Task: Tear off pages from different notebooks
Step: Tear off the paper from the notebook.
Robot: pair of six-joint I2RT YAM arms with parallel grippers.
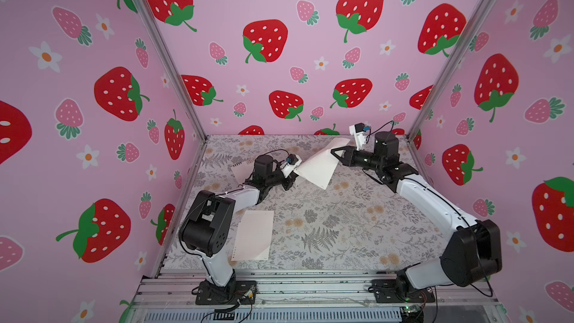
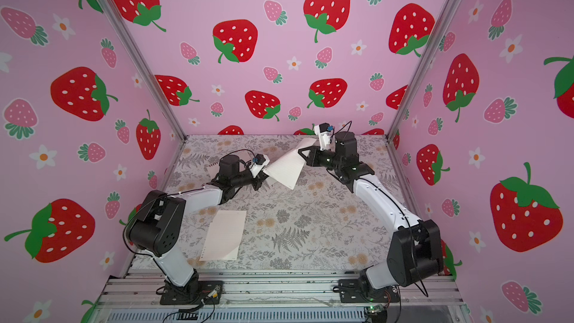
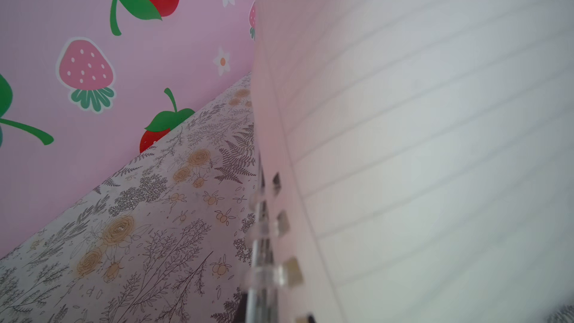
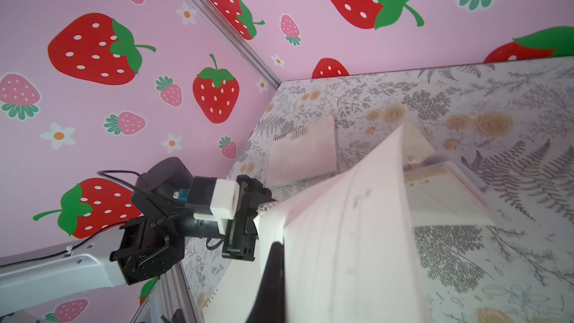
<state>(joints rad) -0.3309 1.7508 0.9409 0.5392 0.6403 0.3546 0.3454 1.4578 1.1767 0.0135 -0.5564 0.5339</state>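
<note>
Clamped down, the left gripper (image 4: 258,212) has the coil edge of the white notebook (image 1: 316,167), and across from it the right gripper (image 1: 334,152) is pinched tight on a lined page (image 4: 348,228) of that same pad. So the white notebook hangs tilted in the air between the two, off the table (image 1: 357,228). The left wrist view shows its clear coil (image 3: 264,243) running through square punched holes, with faint ruled lines on the paper and no writing to read.

Now the pink notebook (image 4: 302,156): it lies flat on the far side of the left gripper from the white notebook, with a small dark label (image 4: 298,133) by its coil (the print is too small to make out). A loose page (image 1: 253,234) lies flat well apart from the white notebook, toward the arm bases, its punched edge on the left side.

Room to move? The back wall (image 1: 295,41) is close behind the white notebook, while bare table spreads out below it and toward the right arm's side.
</note>
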